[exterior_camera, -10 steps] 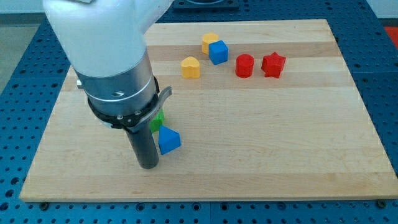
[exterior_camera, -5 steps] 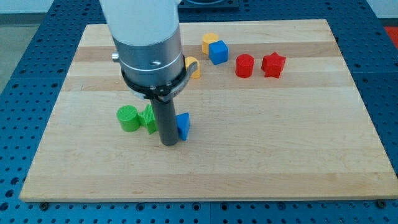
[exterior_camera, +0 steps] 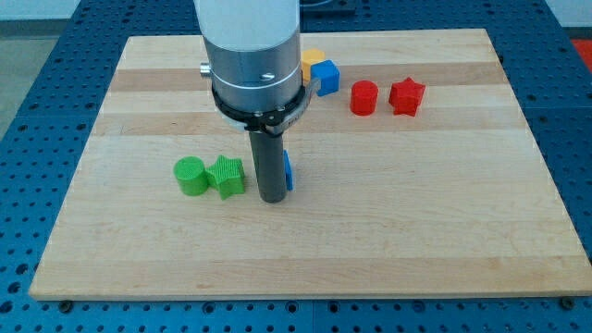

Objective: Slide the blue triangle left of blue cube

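My tip (exterior_camera: 271, 198) rests on the board near its middle. The blue triangle (exterior_camera: 289, 172) sits just behind it, touching its right side, and only a thin blue sliver shows past the rod. The blue cube (exterior_camera: 326, 76) stands near the view's top, up and to the right of the triangle, touching a yellow block (exterior_camera: 311, 60) that the arm partly hides.
A green cylinder (exterior_camera: 191, 176) and a green star (exterior_camera: 227, 175) sit side by side just left of my tip. A red cylinder (exterior_camera: 364, 97) and a red star (exterior_camera: 406, 94) stand at the upper right. The arm's body hides the board's upper middle.
My tip has moved right and slightly up, pushing the blue triangle the same way. The arm now covers the yellow heart block and uncovers both green blocks.
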